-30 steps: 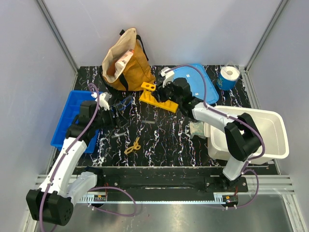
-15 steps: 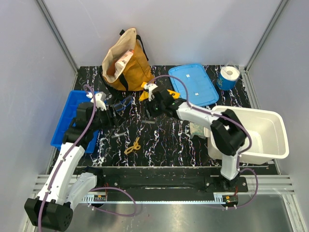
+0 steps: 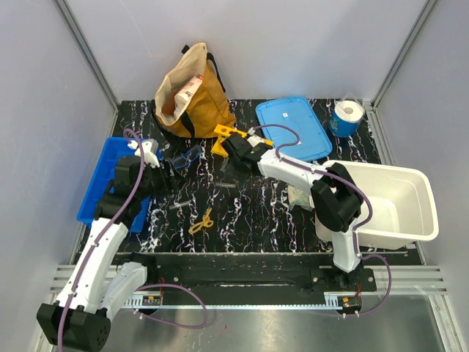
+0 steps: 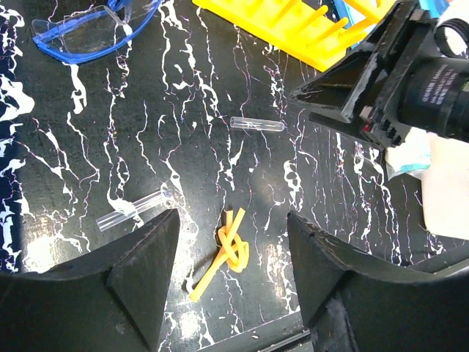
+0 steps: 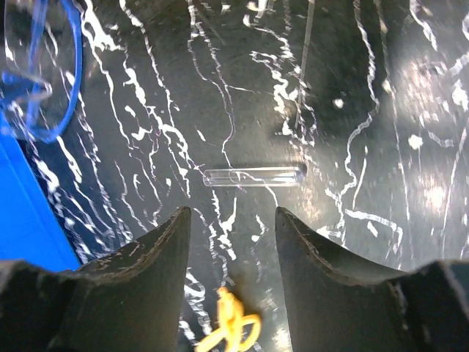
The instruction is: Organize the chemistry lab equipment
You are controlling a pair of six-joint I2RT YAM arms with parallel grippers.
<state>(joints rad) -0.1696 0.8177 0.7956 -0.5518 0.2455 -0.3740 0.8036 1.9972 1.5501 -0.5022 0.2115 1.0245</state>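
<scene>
Lying loose on the black, white-veined table [image 3: 256,213] are the small lab pieces. The safety goggles [image 4: 88,33], clear lenses in a dark-blue frame, sit toward the left edge, just beside the blue tray [image 3: 99,180]. One short clear tube [image 5: 253,176] lies flat near the table's middle. A second tube [image 4: 135,210] lies nearer the left edge, tilted against the first. The yellow loop [image 4: 227,249], a thin knotted strip, rests toward the near edge. The pale green glove [image 3: 299,194] is crumpled against the left wall of the white bin [image 3: 418,183].

The left claw [image 4: 233,220] hangs over the table with its fingers spread and nothing between them (the yellow loop shows on the table in the gap). The right claw [image 5: 232,213] is also released. Its fingers stand apart above the clear tube without touching it, and its arm reaches over from the right edge, past the yellow rack [image 3: 222,134].

Along the far edge stand the tan bag [image 3: 190,95], the blue lid [image 3: 293,126] and the paper roll [image 3: 346,114]. The tray takes the left edge and the bin the right. Bare surface shows along the near edge between the loop and the glove, and in the middle around the tubes.
</scene>
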